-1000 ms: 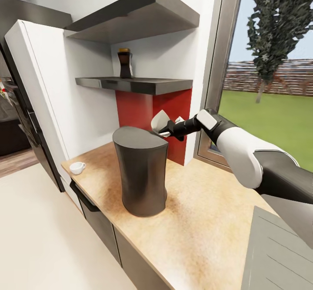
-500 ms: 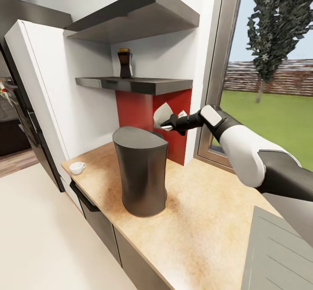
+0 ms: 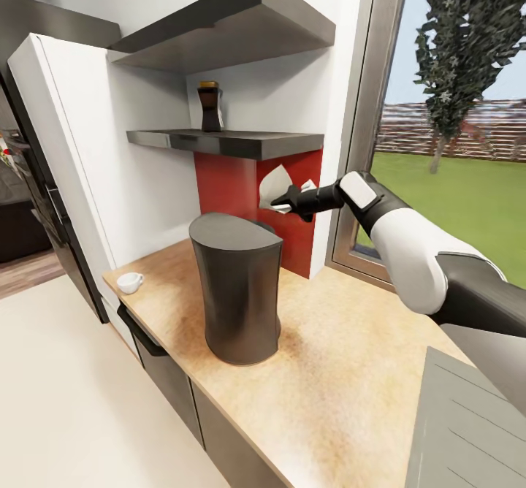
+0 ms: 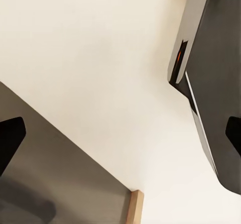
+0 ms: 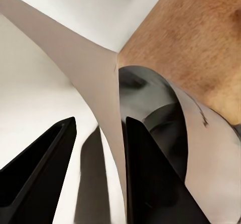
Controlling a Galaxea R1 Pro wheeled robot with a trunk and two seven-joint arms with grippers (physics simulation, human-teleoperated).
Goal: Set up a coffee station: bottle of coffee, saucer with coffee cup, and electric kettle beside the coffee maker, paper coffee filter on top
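— Quick, left to right: what sat where?

— Coffee cup [image 3: 130, 281] stood at the far left end of the worktop [image 3: 343, 371], well apart from the rest. Bottle of coffee [image 3: 210, 107] stood upright on the kitchen shelf [image 3: 226, 142]. Coffee maker [image 3: 237, 291] stood upright on the worktop, below the shelf.

— And your hands?

— My right hand [image 3: 286, 201] was up in the air, above and just right of the coffee maker's top, in front of the red wall panel [image 3: 226, 181]. Its fingers [image 5: 145, 179] were clamped on the paper coffee filter [image 3: 275, 184]; the filter wasn't touching the maker. My left hand [image 4: 120, 138]: fingertips well apart, nothing between them, floor behind.
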